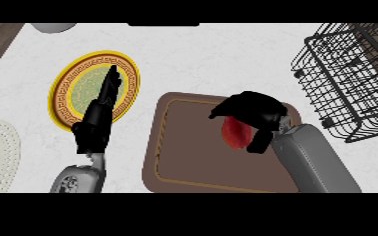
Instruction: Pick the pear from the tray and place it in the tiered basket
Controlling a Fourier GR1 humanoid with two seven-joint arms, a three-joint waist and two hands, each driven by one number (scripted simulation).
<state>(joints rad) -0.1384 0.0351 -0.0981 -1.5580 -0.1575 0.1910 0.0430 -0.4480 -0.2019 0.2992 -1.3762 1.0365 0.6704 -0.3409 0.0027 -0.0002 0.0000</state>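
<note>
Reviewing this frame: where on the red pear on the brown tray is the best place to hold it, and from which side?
Across its middle, from above. The pear lies on the brown tray, so only its top and flanks are free. The right hand is already curled over it that way, thumb on one flank and fingers on the other. Its stem end is hidden. The left hand rests open over the yellow plate.

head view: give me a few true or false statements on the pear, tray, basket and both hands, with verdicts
1. The right hand is curled round the red pear. True.
2. The pear already lies in the wire basket. False: it is over the brown tray, in the hand.
3. The left hand holds a fruit. False: its fingers are straight, over the yellow-rimmed plate.
4. The basket stands at the right of the tray. True.
</note>
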